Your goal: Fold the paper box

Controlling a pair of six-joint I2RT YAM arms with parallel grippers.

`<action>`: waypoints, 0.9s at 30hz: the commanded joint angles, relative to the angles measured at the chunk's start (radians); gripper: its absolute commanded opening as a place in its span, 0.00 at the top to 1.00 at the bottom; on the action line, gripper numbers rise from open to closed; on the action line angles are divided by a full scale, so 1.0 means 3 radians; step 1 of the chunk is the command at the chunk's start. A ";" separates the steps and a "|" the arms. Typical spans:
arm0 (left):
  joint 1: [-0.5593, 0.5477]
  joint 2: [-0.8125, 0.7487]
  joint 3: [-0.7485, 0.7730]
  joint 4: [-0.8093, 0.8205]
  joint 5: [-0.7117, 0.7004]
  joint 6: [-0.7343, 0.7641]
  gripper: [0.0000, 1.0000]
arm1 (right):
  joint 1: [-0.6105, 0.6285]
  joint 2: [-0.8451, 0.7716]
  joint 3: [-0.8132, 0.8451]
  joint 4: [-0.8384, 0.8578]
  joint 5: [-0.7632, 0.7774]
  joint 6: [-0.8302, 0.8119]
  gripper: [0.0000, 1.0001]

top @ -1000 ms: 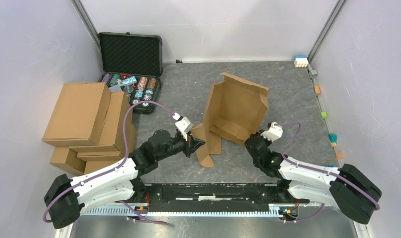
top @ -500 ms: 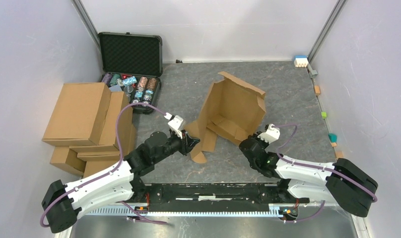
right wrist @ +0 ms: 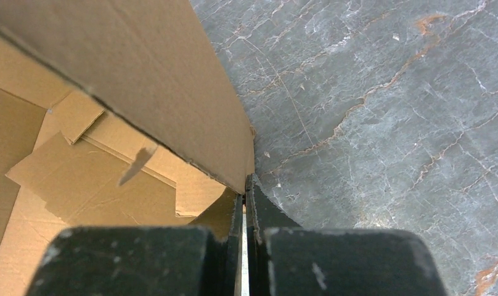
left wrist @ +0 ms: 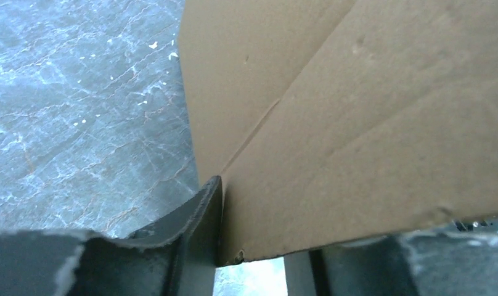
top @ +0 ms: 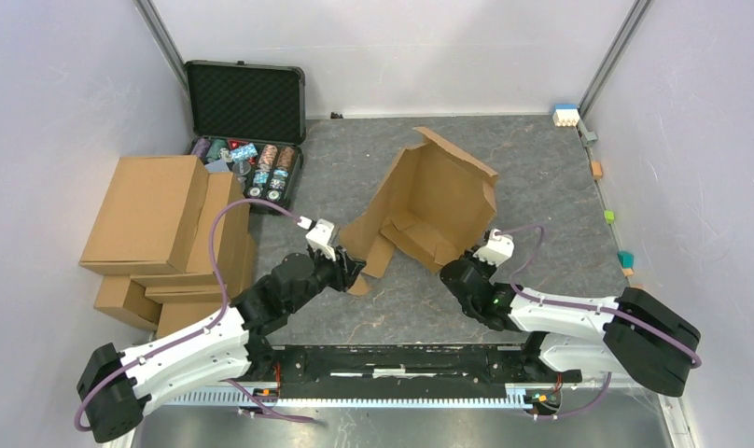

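The paper box (top: pixel 439 201) is brown corrugated cardboard, half folded, its back and side walls raised at mid-table. Its left flap (top: pixel 369 245) slopes down to the tabletop. My left gripper (top: pixel 353 271) is at that flap's near tip. In the left wrist view the flap (left wrist: pixel 357 123) lies across my left gripper (left wrist: pixel 268 259), whose jaws stand apart and open; the flap's edge rests against the left finger (left wrist: pixel 200 216). My right gripper (top: pixel 459 266) is shut, its tips (right wrist: pixel 244 185) touching the near corner of the box's right wall (right wrist: pixel 142 74).
A pile of ready-made brown cartons (top: pixel 163 233) fills the left side. Behind it stands an open black case (top: pixel 245 103) with poker chips (top: pixel 252 168). Small coloured blocks (top: pixel 625 257) line the right wall, and a white-and-blue one (top: pixel 565 115) sits at the far right corner.
My left gripper has opened, let go of the left flap and drawn back to the left. The flap has dropped lower, and the box and right gripper have shifted left.
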 commanded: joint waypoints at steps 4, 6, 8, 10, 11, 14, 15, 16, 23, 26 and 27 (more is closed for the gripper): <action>-0.0014 -0.0135 -0.0043 -0.0243 -0.0488 -0.0180 0.88 | 0.0040 0.0122 0.0149 0.0285 -0.0225 -0.0746 1.00; -0.0017 -0.0229 -0.0067 -0.0447 -0.0702 -0.0308 0.90 | 0.0051 0.0192 0.0229 0.0387 -0.0266 -0.0963 1.00; -0.0014 -0.0367 -0.0151 -0.0535 -0.0859 -0.0436 0.90 | 0.0077 0.0266 0.0270 0.0538 -0.0262 -0.1110 1.00; -0.0010 -0.0535 -0.0236 -0.0632 -0.1083 -0.0573 0.90 | 0.0109 0.0351 0.0301 0.0678 -0.0251 -0.1156 1.00; -0.0009 -0.0628 -0.0285 -0.0655 -0.1181 -0.0626 0.90 | 0.0127 0.0391 0.0322 0.0717 -0.0244 -0.1156 1.00; 0.0001 -0.0855 -0.0423 -0.0592 -0.1256 -0.0637 0.88 | 0.0174 0.0550 0.0392 0.0737 -0.0161 -0.0998 1.00; -0.0003 -0.0903 -0.0459 -0.0565 -0.1257 -0.0645 0.86 | 0.0182 0.0613 0.0402 0.0773 -0.0143 -0.0951 1.00; 0.0001 -0.0952 -0.0499 -0.0547 -0.1255 -0.0658 0.83 | 0.0192 0.0654 0.0421 0.0808 -0.0131 -0.0929 1.00; 0.0001 -0.1030 -0.0449 -0.0811 -0.1332 -0.0753 0.37 | 0.0213 0.0790 0.0406 0.1098 -0.0017 -0.1133 1.00; 0.0001 -0.1011 -0.0274 -0.1169 -0.1518 -0.0945 0.28 | 0.0213 0.0776 0.0355 0.1188 -0.0057 -0.1233 1.00; -0.0001 -0.1009 -0.0196 -0.1295 -0.1567 -0.1016 0.27 | 0.0217 0.0766 0.0352 0.1189 -0.0074 -0.1258 1.00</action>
